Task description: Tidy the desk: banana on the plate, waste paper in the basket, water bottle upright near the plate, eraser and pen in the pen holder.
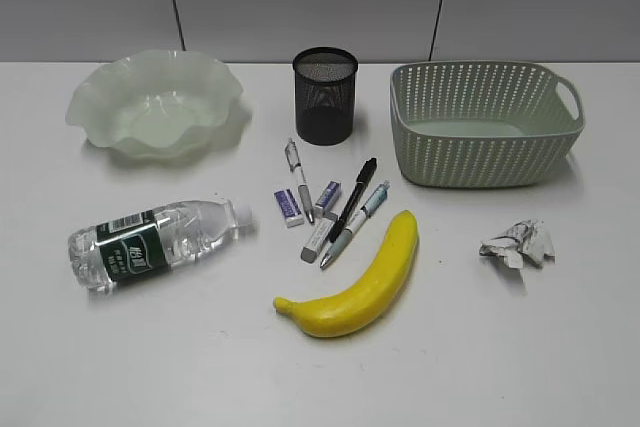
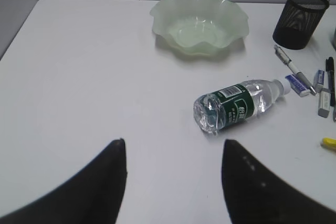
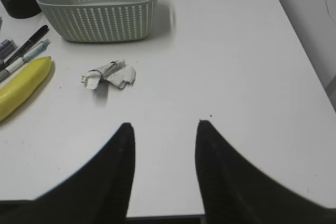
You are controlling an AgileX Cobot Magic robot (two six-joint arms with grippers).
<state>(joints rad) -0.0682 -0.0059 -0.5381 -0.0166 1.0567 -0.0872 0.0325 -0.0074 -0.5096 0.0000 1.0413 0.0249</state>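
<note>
You have not started any step yet: the banana [image 1: 358, 282] lies near the desk's [image 1: 560, 347] front edge, the bottle [image 1: 155, 242] on its side toward the left edge, the paper ball [image 1: 518, 243] toward the right edge, and pens [image 1: 350, 200] and erasers [image 1: 288, 206] mid-desk. The left tool [image 2: 173, 145] and right tool [image 3: 165, 127] both stand apart and hold nothing. The paper probably suits your right tool first; the basket [image 1: 485, 137] sits just behind it.
</note>
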